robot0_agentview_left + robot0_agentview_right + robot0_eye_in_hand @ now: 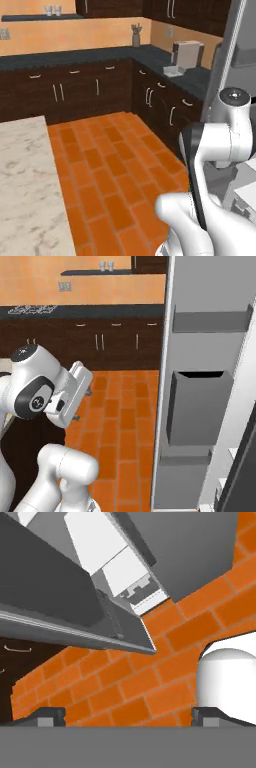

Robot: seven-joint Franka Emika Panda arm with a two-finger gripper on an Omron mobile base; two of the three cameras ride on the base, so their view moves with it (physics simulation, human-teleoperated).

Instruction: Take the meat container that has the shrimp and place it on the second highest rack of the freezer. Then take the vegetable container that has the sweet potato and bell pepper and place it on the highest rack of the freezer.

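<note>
To my left lies the pale marble counter (25, 185); no meat tray shows on its visible part. My pincer (128, 716) points down at the orange brick floor (125, 687), fingertips wide apart, holding nothing. To the right stands the tall grey freezer (200, 401), its door open, its white shelves visible from the hand camera.

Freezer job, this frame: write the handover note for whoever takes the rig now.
Gripper: open, holding nothing, fingertips wide apart over the orange tile floor.
Freezer: door open, grey door bins in the right base view; white interior shelves in the hand view.
Containers: not in these pictures, so neither is loaded as far as can be seen.
Done: the door is open.
Left: fetch the shrimp tray for the second highest rack, then the vegetable bowl for the top rack.
</note>
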